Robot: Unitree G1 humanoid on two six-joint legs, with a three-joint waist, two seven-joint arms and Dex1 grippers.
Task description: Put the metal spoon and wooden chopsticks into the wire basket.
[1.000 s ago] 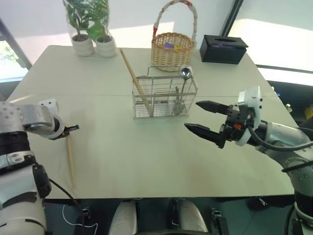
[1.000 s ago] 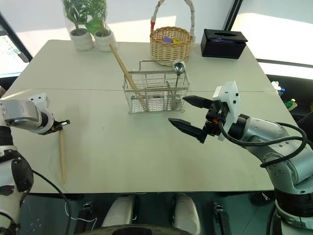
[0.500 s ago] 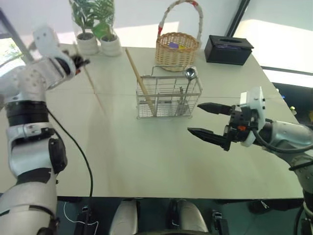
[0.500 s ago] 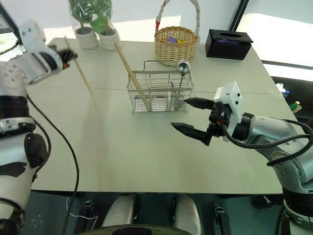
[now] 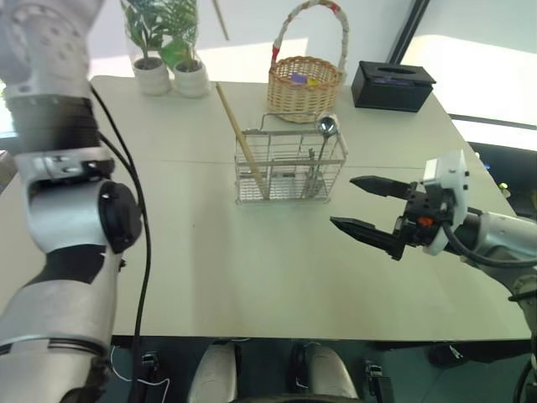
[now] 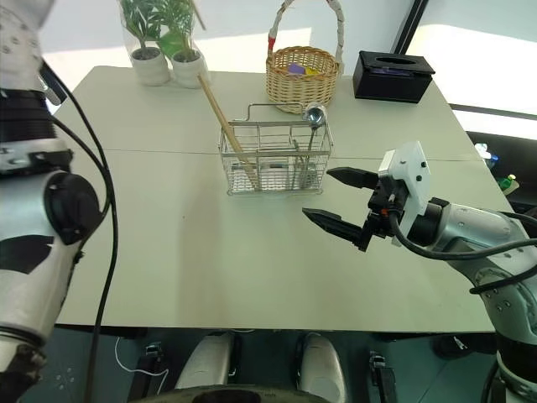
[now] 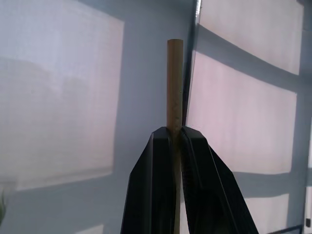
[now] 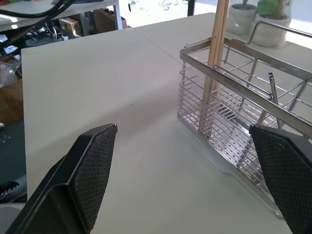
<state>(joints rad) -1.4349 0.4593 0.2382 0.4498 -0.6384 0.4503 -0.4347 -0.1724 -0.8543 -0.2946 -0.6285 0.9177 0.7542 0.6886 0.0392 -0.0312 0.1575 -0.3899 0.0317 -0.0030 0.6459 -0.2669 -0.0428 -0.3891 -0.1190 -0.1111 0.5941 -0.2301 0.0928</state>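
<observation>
The wire basket [image 5: 289, 164] stands mid-table. One of the wooden chopsticks [image 5: 240, 138] leans in its left end, and the metal spoon [image 5: 323, 130] stands upright in its right end. My left gripper [image 7: 174, 130] is raised high and shut on the other chopstick [image 7: 174, 83], whose lower tip hangs above the far table edge [image 5: 221, 23]. To the right of the basket and nearer to me, my right gripper [image 5: 341, 200] hovers wide open with nothing in it. The right wrist view shows the basket [image 8: 243, 122] and the leaning chopstick [image 8: 214, 63] just ahead of it.
A round wicker basket [image 5: 304, 80] with a tall handle stands behind the wire basket. A black tissue box [image 5: 393, 84] is at the far right, and two potted plants [image 5: 164, 67] at the far left. Bare table [image 5: 210, 252] lies in front of the basket.
My left arm has swung up from the table's left side, lifting the chopstick off the surface and high above the far edge. The right gripper has stayed put, still open.
</observation>
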